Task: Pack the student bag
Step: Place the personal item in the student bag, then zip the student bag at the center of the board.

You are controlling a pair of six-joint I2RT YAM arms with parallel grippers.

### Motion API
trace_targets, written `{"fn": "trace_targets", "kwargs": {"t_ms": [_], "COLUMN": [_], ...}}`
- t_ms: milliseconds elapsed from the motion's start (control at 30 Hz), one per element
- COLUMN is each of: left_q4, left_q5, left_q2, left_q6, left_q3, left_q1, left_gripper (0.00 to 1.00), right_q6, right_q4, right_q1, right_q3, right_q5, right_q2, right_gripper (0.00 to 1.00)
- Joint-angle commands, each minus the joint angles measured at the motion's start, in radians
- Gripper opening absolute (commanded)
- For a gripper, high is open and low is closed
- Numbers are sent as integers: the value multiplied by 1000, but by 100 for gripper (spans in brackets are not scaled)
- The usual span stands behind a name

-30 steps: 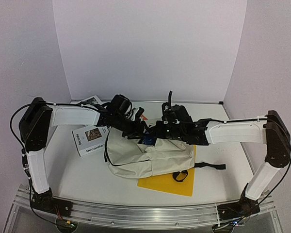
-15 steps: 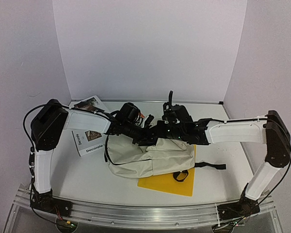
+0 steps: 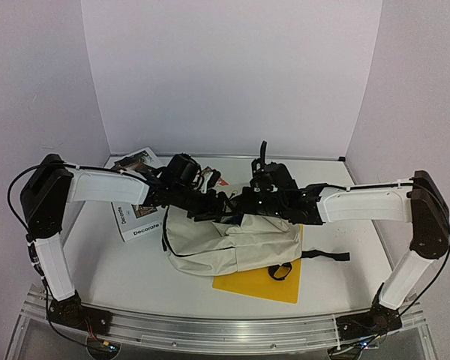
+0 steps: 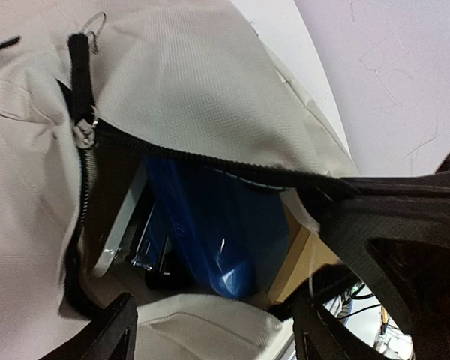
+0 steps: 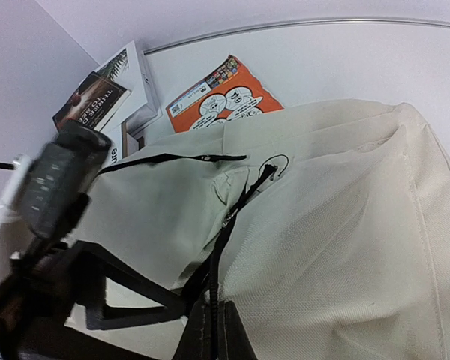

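Top, left-wrist and right-wrist views of the packing station. The student bag lay on its side at the middle of the table, its near right part resting on a yellow sheet, with black straps trailing to the right. Both arms reached inward and met over the bag's far edge, where its main zipper stood undone. The right gripper had its fingers pressed together on the black zipper edge of the opening, holding that edge up. The left gripper hung at the mouth of the opening with its fingers spread wide and nothing between them. Through the gap a blue object was visible inside the bag, and beside it a flat item with a white edge; what they were could not be told. A metal zipper pull sat at the end of the opening. Left of the bag lay a white book titled "Decorate". An orange booklet lay just beyond the bag's far edge.
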Motion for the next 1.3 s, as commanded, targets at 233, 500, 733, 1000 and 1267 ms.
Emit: {"fn": "trace_targets", "kwargs": {"t_ms": [233,500,733,1000,1267], "left_q4": [-203,-152,-64,-8,101], "left_q5": [-116,-11,84,140,135], "left_q2": [-160,-40,69,102,59], "left_q6": [-1,-39,-82,-108,-143], "left_q3": [-69,-33,9,10,41], "left_q1": [103,107,105,93,91], "left_gripper": [72,64,60,27,0], "right_q6": [-4,-14,-9,16,25], "right_q4": [45,42,32,25,0], "right_q1": [12,13,13,13,13], "right_q3": [10,34,63,70,74], "right_q5": [-20,-103,-151,-163,-145], "right_q2": [-24,34,107,155,132], "right_gripper": [0,0,0,0,0]}}
